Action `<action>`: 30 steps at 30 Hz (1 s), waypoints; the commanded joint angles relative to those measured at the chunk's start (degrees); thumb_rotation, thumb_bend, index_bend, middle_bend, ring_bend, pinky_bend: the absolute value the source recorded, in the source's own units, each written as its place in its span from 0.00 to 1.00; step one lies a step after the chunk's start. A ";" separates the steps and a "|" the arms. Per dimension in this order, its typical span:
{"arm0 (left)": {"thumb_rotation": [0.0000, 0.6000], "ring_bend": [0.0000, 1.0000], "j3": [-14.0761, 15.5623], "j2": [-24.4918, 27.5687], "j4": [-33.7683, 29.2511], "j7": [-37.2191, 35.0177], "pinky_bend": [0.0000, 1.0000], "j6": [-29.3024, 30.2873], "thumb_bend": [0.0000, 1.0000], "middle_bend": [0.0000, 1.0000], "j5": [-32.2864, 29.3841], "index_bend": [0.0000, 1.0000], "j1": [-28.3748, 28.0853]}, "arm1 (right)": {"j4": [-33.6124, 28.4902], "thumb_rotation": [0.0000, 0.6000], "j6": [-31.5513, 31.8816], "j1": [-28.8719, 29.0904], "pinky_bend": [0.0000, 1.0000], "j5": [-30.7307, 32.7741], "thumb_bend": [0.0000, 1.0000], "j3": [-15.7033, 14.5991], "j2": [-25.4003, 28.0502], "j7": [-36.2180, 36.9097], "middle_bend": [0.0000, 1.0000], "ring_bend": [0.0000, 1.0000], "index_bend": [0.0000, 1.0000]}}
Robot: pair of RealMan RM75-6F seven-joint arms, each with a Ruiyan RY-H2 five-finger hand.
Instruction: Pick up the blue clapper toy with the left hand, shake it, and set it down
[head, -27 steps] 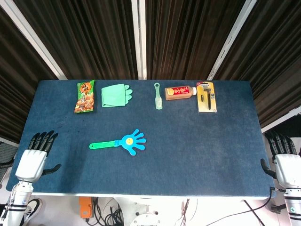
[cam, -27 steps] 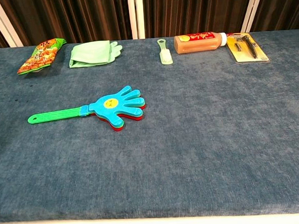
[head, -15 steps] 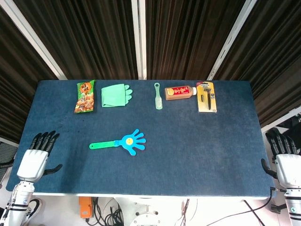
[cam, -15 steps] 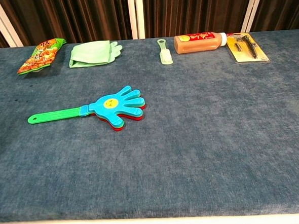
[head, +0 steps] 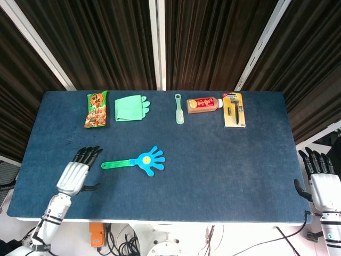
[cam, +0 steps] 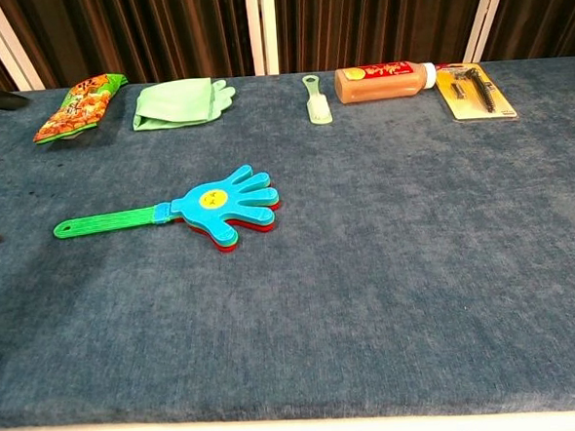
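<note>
the reach is under way: the left hand (head: 76, 172) (fingers spread, holding nothing) hovers near the blue clapper toy (head: 137, 160), whose green handle it must next grasp.

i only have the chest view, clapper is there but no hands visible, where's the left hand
Observer: In the head view the left hand is over the table, just left of the clapper toy, at its green handle end, apart from it.
Operator: holding anything
Observer: No, its fingers are apart and point up the table, empty.
Operator: and the right one
Observer: The right hand sits off the table's right edge, open and holding nothing.
</note>
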 commanded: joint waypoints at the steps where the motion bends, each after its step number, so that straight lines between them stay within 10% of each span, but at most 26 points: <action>1: 1.00 0.00 -1.47 -3.56 1.75 -1.36 0.00 -3.75 0.12 0.04 -1.79 0.06 -3.19 | 0.33 1.00 -0.01 -0.25 0.00 0.27 0.29 -0.08 0.40 0.70 0.00 0.00 0.00; 16: 1.00 0.00 -4.28 -17.57 16.55 -2.15 0.00 -12.56 0.12 0.05 -10.93 0.16 -9.77 | 2.10 1.00 -0.15 -0.71 0.00 1.50 0.29 0.33 1.25 3.73 0.00 0.00 0.00; 30: 1.00 0.00 -6.12 -20.05 21.23 -3.53 0.00 -15.75 0.19 0.05 -15.57 0.32 -12.27 | 2.78 1.00 -0.92 -0.46 0.00 1.81 0.29 0.42 1.24 4.09 0.00 0.00 0.00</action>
